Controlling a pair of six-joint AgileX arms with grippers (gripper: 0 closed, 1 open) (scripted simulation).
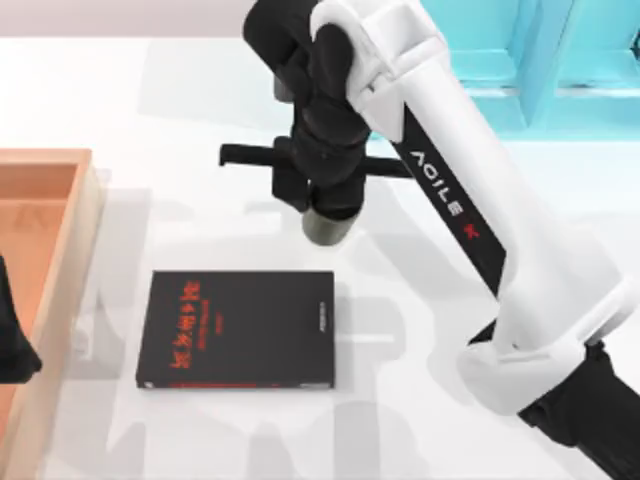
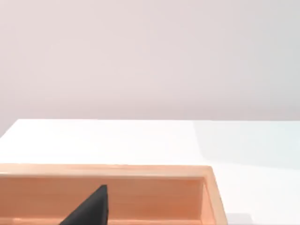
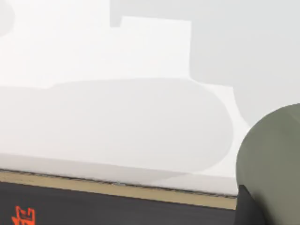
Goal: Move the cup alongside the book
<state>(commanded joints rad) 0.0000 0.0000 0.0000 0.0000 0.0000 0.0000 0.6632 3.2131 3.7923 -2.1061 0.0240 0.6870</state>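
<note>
The black book (image 1: 237, 330) with red lettering lies flat on the white table, left of centre. Its cover edge (image 3: 93, 206) also crosses the right wrist view. My right gripper (image 1: 328, 205) hangs just beyond the book's far right corner, shut on the olive-grey cup (image 1: 328, 228). The cup's rounded side (image 3: 276, 164) shows close up in the right wrist view, beside the book's edge. Whether the cup touches the table I cannot tell. My left gripper (image 1: 10, 345) is parked at the table's left edge, over the wooden tray.
A wooden tray (image 1: 45, 230) stands along the left side, and its rim (image 2: 140, 171) shows in the left wrist view. A teal cabinet (image 1: 560, 60) is at the back right. My right arm (image 1: 520, 260) spans the table's right half.
</note>
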